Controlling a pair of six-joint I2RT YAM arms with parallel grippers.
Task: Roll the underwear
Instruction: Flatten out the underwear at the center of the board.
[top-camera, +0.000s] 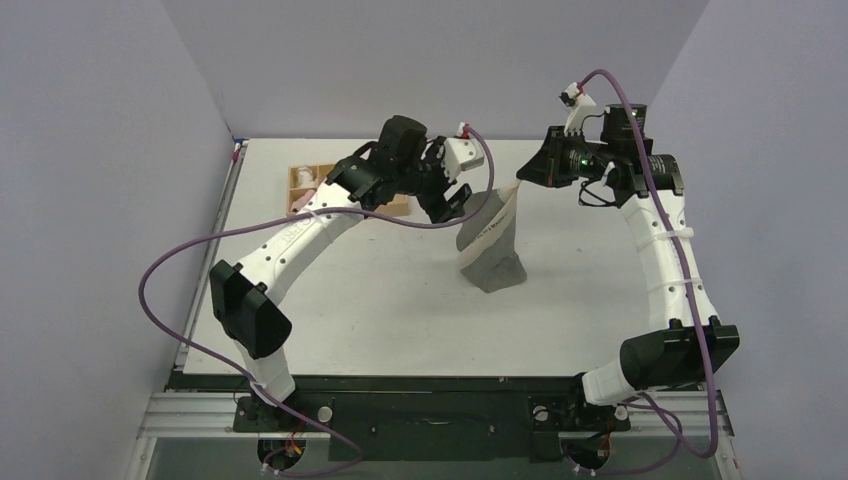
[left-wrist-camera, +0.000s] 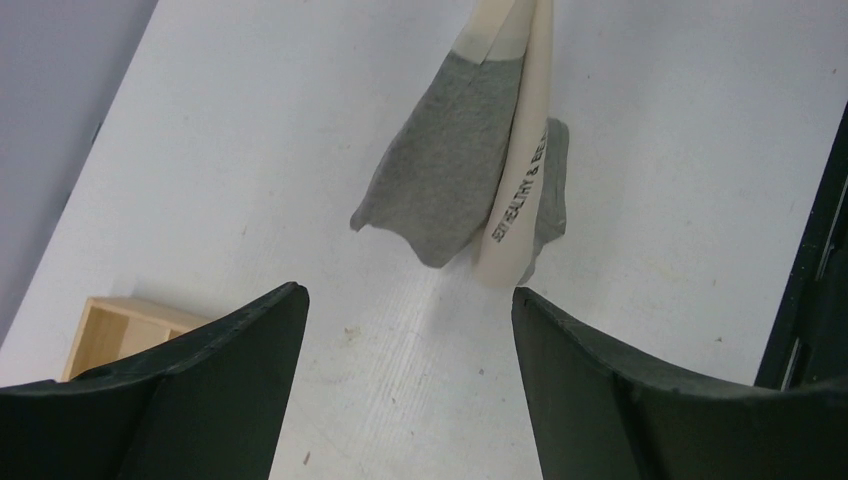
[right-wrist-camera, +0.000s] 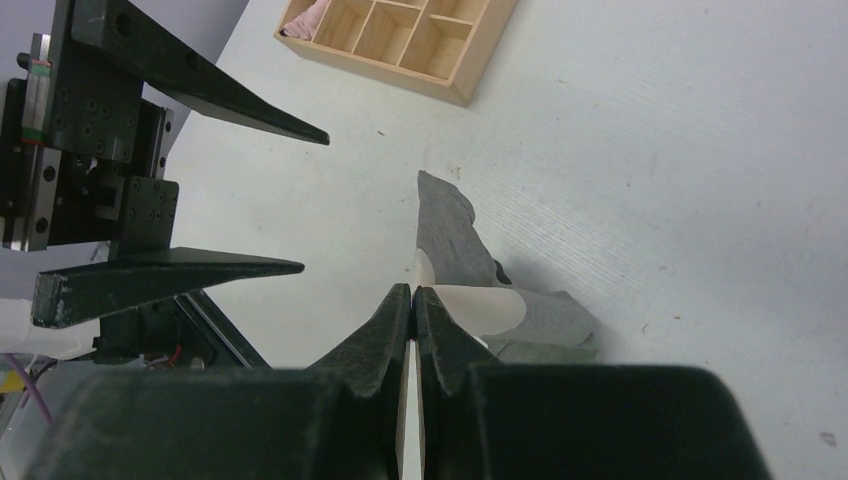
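The plain white table (top-camera: 380, 300) stands boxed in by pale lavender walls (top-camera: 100, 150). A wooden compartment tray (right-wrist-camera: 400, 40) holding a pink cloth (right-wrist-camera: 305, 20) sits near its far left corner, partly hidden from above by the left arm. Over the far middle, the right gripper (right-wrist-camera: 413, 295) pinches the beige band (left-wrist-camera: 520, 150) of the underwear (top-camera: 488, 245), whose grey lower end hangs above the table. Just beside it, the left gripper (left-wrist-camera: 405, 295) hangs spread wide and empty.

The left arm (top-camera: 300, 225) and right arm (top-camera: 662, 250) are white with black joints. A purple cable (top-camera: 141, 288) runs along each. The left gripper (left-wrist-camera: 407, 291) has black wedge-shaped fingers (left-wrist-camera: 230, 370).
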